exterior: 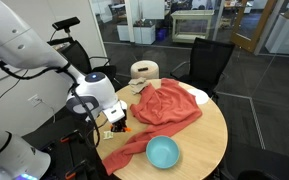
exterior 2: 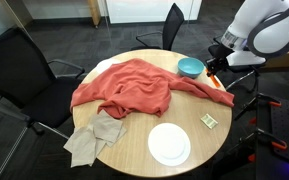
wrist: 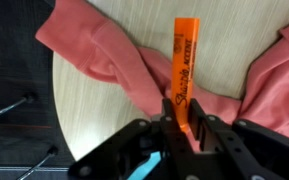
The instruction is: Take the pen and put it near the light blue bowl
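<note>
My gripper point(wrist: 182, 125) is shut on the orange pen point(wrist: 184, 65). It holds the pen by its lower end above the table edge, and the pen points out over a fold of the red cloth point(wrist: 119, 60). The light blue bowl point(exterior: 163, 152) sits on the round wooden table point(exterior: 209, 140), close beside the gripper point(exterior: 117, 122). In an exterior view the bowl point(exterior 2: 191, 67) lies at the far edge of the table, just beside the gripper point(exterior 2: 212, 73).
A large red cloth point(exterior 2: 129, 85) covers much of the table. A white plate point(exterior 2: 169, 143), a small white item point(exterior 2: 210, 120) and a beige rag point(exterior 2: 94, 138) lie near its edges. Black chairs point(exterior: 209, 60) stand around.
</note>
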Controlling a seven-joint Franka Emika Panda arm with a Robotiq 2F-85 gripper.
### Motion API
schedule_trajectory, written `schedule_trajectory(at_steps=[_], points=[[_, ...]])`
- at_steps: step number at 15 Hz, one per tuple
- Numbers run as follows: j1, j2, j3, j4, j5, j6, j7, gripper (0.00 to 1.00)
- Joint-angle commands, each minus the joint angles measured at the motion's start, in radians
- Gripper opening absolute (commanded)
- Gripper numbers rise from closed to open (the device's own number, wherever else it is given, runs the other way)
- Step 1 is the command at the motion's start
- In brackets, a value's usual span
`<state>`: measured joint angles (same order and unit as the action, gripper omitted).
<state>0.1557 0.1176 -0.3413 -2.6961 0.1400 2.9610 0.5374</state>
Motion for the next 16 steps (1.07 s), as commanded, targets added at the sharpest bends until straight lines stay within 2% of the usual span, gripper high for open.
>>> schedule_trajectory(at_steps=[1,7,10,16], points=[[-0.045,-0.049,-0.078,-0.011,-0.020,-0.017,0.013,0.05],[-0.090,0.026,-0.173,0.066,0.005,-0.021,0.053,0.05],[-0.101,0.074,-0.182,0.098,0.037,-0.012,0.078,0.05],[-0.108,0.208,-0.153,0.169,0.112,0.012,0.151,0.05]])
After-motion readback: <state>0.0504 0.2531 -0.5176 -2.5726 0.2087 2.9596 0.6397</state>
